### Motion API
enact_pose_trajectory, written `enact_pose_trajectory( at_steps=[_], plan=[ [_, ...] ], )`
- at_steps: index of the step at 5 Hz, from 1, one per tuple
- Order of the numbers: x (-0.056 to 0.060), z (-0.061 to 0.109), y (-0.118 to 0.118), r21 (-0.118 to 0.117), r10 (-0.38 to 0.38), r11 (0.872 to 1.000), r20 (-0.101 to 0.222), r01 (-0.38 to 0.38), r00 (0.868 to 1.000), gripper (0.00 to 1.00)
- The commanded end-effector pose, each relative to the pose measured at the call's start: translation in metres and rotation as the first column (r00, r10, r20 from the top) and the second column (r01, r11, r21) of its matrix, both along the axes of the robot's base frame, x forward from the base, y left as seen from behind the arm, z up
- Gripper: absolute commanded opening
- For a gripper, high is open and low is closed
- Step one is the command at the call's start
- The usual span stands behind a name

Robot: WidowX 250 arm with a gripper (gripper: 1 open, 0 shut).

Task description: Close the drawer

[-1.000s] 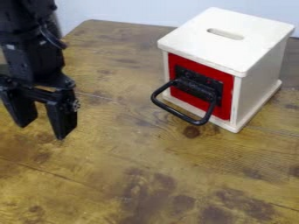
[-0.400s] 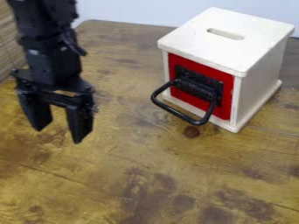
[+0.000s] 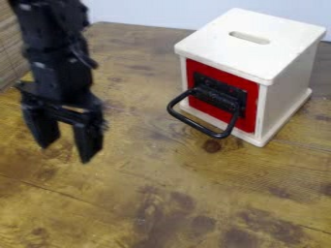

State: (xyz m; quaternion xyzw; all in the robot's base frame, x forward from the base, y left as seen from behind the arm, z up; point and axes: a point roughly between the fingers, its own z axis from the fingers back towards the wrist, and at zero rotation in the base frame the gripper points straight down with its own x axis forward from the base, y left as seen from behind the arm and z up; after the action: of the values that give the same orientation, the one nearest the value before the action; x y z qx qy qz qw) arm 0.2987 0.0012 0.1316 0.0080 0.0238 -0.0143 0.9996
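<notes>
Two dark fingers of the gripper hang spread apart with nothing between them, slightly blurred, toward 8 to 9 o'clock in the view, above the brown wooden table. Well apart from them, toward 2 o'clock, the drawer sits in the front of the cream box. Its red face points toward 8 o'clock, and the black wire handle juts out that way, the long outer bar running from 10 to 4 o'clock. Compared with the earliest frame, the gripper has shifted toward 3 o'clock and slightly down, while box and handle lie as they did. The box stands upright, a narrow slot in its top stretching roughly from 10 to 4 o'clock; what the box or drawer holds is hidden.
</notes>
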Motion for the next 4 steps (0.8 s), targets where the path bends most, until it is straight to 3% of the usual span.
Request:
enact_pose_trajectory(
  at_steps=[1, 2, 4],
  plan=[
    [-0.0075, 0.0201, 0.0102, -0.031, -0.002, 1.0, 0.072, 0.004, 0.997, 1.0],
    [-0.0058, 0.0192, 0.0084, -0.008, 0.004, 1.0, 0.056, -0.003, 0.998, 1.0],
    [-0.0007, 0.0181, 0.0028, -0.006, -0.043, 0.999, 0.036, 0.043, 0.998, 1.0]
  ],
)
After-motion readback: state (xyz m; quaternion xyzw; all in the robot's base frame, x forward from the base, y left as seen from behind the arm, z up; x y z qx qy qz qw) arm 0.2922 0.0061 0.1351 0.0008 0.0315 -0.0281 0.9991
